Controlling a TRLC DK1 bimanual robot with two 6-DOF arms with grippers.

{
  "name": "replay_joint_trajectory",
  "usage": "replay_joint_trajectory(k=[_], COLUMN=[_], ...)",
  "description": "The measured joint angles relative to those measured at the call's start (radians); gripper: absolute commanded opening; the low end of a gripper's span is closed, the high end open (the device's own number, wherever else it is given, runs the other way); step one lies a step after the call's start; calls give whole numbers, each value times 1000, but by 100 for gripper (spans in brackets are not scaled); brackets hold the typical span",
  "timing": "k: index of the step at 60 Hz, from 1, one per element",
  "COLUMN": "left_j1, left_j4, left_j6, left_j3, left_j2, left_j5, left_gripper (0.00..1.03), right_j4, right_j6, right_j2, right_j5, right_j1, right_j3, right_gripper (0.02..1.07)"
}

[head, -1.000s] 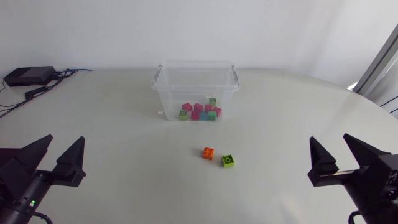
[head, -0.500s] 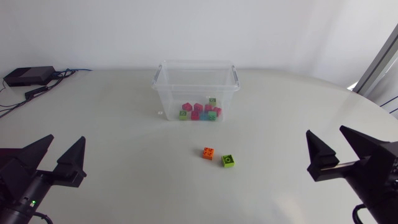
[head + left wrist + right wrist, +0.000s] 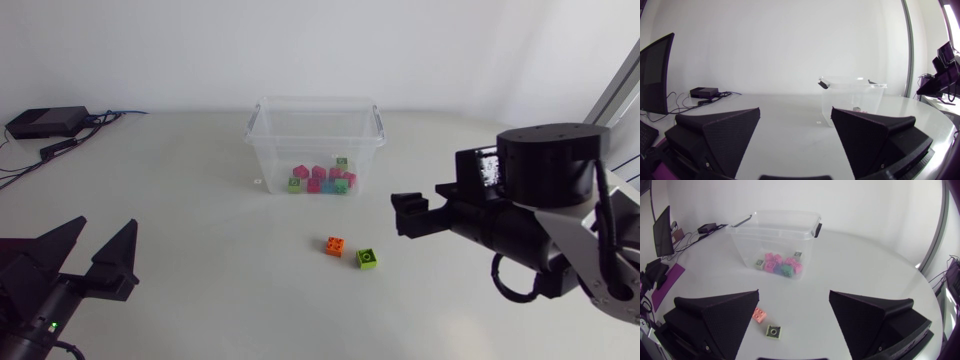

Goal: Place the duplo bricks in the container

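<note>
A clear plastic container (image 3: 315, 140) stands at the table's back middle, with several pink, green and blue duplo bricks (image 3: 320, 179) inside. In front of it an orange brick (image 3: 336, 245) and a green brick (image 3: 367, 258) lie loose on the table. My right gripper (image 3: 410, 213) hangs open and empty above the table, just right of those two bricks. In its wrist view the orange brick (image 3: 759, 315) and green brick (image 3: 773, 331) lie under the gap of the right gripper (image 3: 794, 292), and the container (image 3: 775, 235) is ahead. My left gripper (image 3: 95, 250) rests open at the front left, facing the container (image 3: 852, 95).
A black box with cables (image 3: 45, 122) sits at the table's back left corner, also seen as the black box (image 3: 704, 92) in the left wrist view. A small white tag (image 3: 258, 181) lies by the container's front left corner.
My right arm has swung in from the front right edge, so its gripper now hangs near the two loose bricks. The left arm and the bricks have not moved.
</note>
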Motion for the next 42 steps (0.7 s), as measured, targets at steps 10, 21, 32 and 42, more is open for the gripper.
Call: replay_joint_trajectory(k=[10, 21, 32, 42], left_j1=[0, 0, 0, 0], left_j4=[0, 0, 0, 0], left_j6=[0, 0, 0, 0], left_j3=[0, 0, 0, 0], left_j2=[0, 0, 0, 0], left_j5=[0, 0, 0, 0], left_gripper=[99, 99, 99, 99], right_j4=[-77, -245, -388, -459], right_j6=[95, 172, 208, 230], right_j2=[253, 472, 635, 717], right_j5=[0, -1, -10, -57], right_j1=[37, 55, 85, 87], right_j3=[120, 253, 357, 423], right_gripper=[102, 102, 102, 102])
